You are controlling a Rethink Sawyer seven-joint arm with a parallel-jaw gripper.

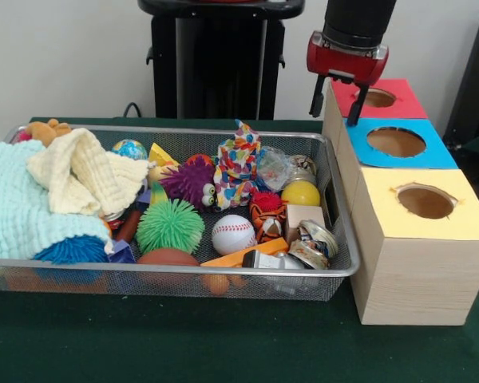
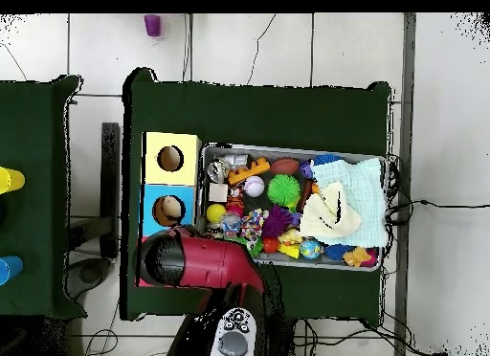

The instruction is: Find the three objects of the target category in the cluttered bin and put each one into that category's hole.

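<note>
The bin (image 1: 184, 270) is a silver wire-mesh basket on the green table, also seen in the overhead view (image 2: 287, 148). It holds a baseball (image 1: 233, 234), a yellow ball (image 1: 301, 193), green (image 1: 170, 226) and purple (image 1: 188, 182) spiky balls, crushed cans (image 1: 313, 243), a tiger toy (image 1: 266, 214), blocks and two cloths (image 1: 32, 199). Beside it stand three wooden boxes with round holes, topped red (image 1: 403, 102), blue (image 1: 439, 155) and yellow (image 1: 383, 211). My gripper (image 1: 335, 102) is open and empty above the red box's near corner, outside the bin. In the overhead view the red arm (image 2: 206, 261) hides it.
The black pedestal (image 1: 215, 56) stands behind the bin. The cloths cover the bin's left third in the front view. In the overhead view a second green table (image 2: 38, 199) with yellow and blue cups lies to the left, and a purple cup (image 2: 152, 25) stands on the floor.
</note>
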